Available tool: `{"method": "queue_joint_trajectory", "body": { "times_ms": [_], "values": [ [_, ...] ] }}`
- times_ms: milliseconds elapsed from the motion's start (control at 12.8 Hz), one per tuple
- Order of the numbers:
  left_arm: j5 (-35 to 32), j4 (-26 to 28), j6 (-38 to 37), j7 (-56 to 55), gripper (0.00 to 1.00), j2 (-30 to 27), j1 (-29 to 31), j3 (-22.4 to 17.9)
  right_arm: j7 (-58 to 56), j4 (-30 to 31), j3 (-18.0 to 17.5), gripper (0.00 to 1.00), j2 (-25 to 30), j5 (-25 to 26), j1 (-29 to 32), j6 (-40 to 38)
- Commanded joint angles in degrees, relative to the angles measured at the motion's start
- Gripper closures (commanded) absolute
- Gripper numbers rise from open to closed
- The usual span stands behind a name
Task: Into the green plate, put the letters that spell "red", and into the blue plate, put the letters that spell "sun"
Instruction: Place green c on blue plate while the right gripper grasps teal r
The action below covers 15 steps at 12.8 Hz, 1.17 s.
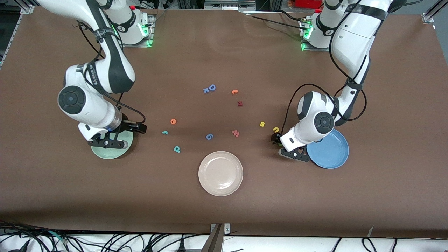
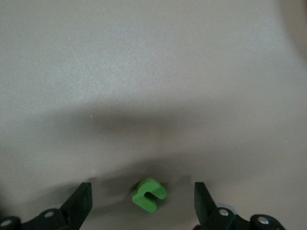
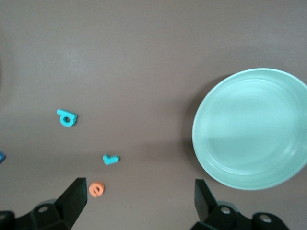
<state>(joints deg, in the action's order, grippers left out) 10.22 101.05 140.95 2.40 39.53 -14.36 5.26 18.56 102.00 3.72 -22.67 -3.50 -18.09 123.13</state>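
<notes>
A green "n" point(image 2: 149, 194) lies on the brown table between the fingers of my open left gripper point(image 2: 143, 205), touching neither. That gripper point(image 1: 277, 140) is low beside the blue plate point(image 1: 330, 151). The yellow "u" point(image 1: 276, 130) and yellow "s" point(image 1: 262, 124) lie just farther from the front camera. My right gripper point(image 1: 139, 128) hovers open and holds nothing, beside the green plate point(image 1: 111, 149). The orange "e" point(image 1: 173, 121), teal "r" point(image 1: 165, 132) and teal "d" point(image 1: 177, 149) lie nearby. The right wrist view shows the green plate point(image 3: 249, 129), "e" point(image 3: 96, 189), "r" point(image 3: 111, 159) and "d" point(image 3: 67, 118).
A beige-white plate point(image 1: 220, 173) sits mid-table, nearest the front camera. Other letters are scattered in the middle: a blue "D" point(image 1: 210, 88), a blue "6" point(image 1: 209, 136), a pinkish "w" point(image 1: 236, 133), an orange "c" point(image 1: 235, 92) and a dark red letter point(image 1: 239, 103).
</notes>
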Motion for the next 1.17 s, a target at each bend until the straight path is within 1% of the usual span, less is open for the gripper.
{"method": "queue_joint_trajectory", "body": {
  "times_ms": [0,78,235,313,470,626,861,1018,1096],
  "values": [
    [-1.5,0.7,0.8,-1.6,0.19,-0.1,-0.9,-0.8,4.4,4.5,0.2,0.00,-1.0,-0.6,-2.4,7.9],
    [-1.7,0.7,0.7,-2.6,0.24,-0.1,-1.1,-0.8,6.7,5.2,0.2,0.00,-2.1,-0.6,-3.2,10.0],
    [-4.0,0.7,0.7,-4.4,0.42,-0.1,-1.5,-0.7,10.8,6.5,0.2,0.00,-3.6,-0.6,-5.2,14.0],
    [-4.6,0.8,0.7,-5.5,0.56,-0.1,-1.5,-0.8,12.0,7.5,0.2,0.00,-4.2,-0.6,-5.5,16.5],
    [-5.7,1.1,0.6,-6.9,0.75,-0.1,-1.5,-0.7,14.0,8.9,0.2,0.01,-5.4,-0.7,-5.8,20.4],
    [-5.7,1.1,0.6,-7.8,0.78,-0.1,-1.5,-0.7,17.0,8.9,0.2,0.01,-6.9,-0.6,-6.2,21.0],
    [-5.7,0.6,-0.4,-7.8,0.78,-1.0,-1.5,-0.8,20.6,8.9,0.3,0.01,-8.5,-0.6,-7.7,22.2],
    [-6.9,-1.5,-5.4,-7.7,0.78,-2.7,-1.0,-1.2,22.4,8.9,0.3,0.01,-9.6,-0.6,-8.7,23.0],
    [-8.7,-3.3,-8.0,-7.6,0.78,-3.0,-0.7,-1.4,22.4,8.9,0.3,0.01,-9.8,-0.7,-8.8,23.0]
  ]
}}
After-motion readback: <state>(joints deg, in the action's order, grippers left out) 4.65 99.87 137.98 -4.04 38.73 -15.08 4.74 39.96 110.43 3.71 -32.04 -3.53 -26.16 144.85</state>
